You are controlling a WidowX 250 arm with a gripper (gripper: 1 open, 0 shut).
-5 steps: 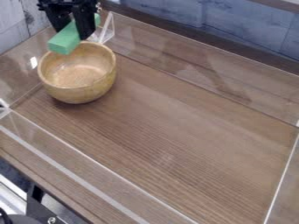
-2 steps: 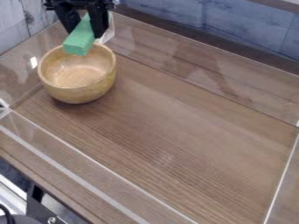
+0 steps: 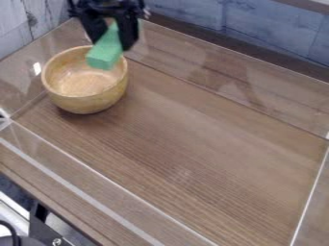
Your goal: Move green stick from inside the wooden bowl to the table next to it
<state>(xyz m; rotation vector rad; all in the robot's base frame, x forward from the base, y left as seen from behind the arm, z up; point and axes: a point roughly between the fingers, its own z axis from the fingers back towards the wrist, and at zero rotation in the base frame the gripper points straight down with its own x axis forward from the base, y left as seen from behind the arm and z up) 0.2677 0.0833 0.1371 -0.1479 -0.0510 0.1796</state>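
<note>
The green stick [image 3: 107, 47] hangs tilted in the air, held at its upper end by my black gripper [image 3: 110, 26], which is shut on it. Its lower end sits over the right rim of the wooden bowl [image 3: 85, 80], just above it. The bowl is light tan, round and thick-walled, standing at the back left of the dark brown table [image 3: 193, 135]. Nothing else shows inside the bowl.
Clear plastic walls [image 3: 232, 53] edge the tabletop on all sides, with the back wall close behind the gripper. Bare wood-grain surface stretches to the right of the bowl and toward the front.
The gripper has carried the green stick to the right, from above the bowl's left rim to over its right rim. The bowl has stayed put.
</note>
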